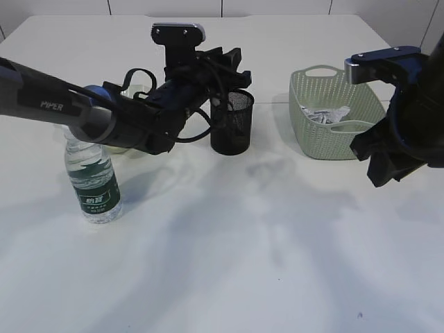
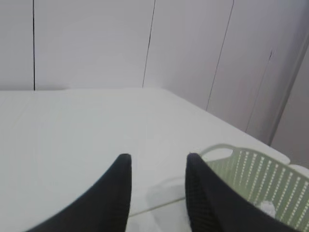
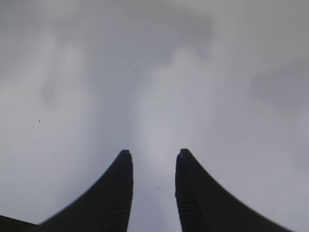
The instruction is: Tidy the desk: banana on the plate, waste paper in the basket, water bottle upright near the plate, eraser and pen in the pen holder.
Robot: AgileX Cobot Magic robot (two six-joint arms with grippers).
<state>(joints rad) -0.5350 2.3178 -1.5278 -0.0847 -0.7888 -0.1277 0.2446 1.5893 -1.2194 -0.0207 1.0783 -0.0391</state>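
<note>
My left gripper (image 2: 159, 157) is open with nothing between its fingers, and hovers just over the black mesh pen holder (image 1: 231, 122). The water bottle (image 1: 94, 182) stands upright at the left, in front of my left arm. A sliver of the pale-green plate (image 1: 133, 90) peeks out behind that arm. The green basket (image 1: 333, 114) sits at the back right with crumpled waste paper (image 1: 329, 114) inside, and its handle end shows in the left wrist view (image 2: 256, 179). My right gripper (image 3: 154, 152) is open and empty over bare desk (image 3: 154, 72). Banana, eraser and pen are hidden.
My left arm (image 1: 104, 118) stretches across the back left of the desk, covering most of the plate. My right arm (image 1: 402, 139) hangs at the right edge, in front of the basket's right end. A wall stands behind the desk's far edge.
</note>
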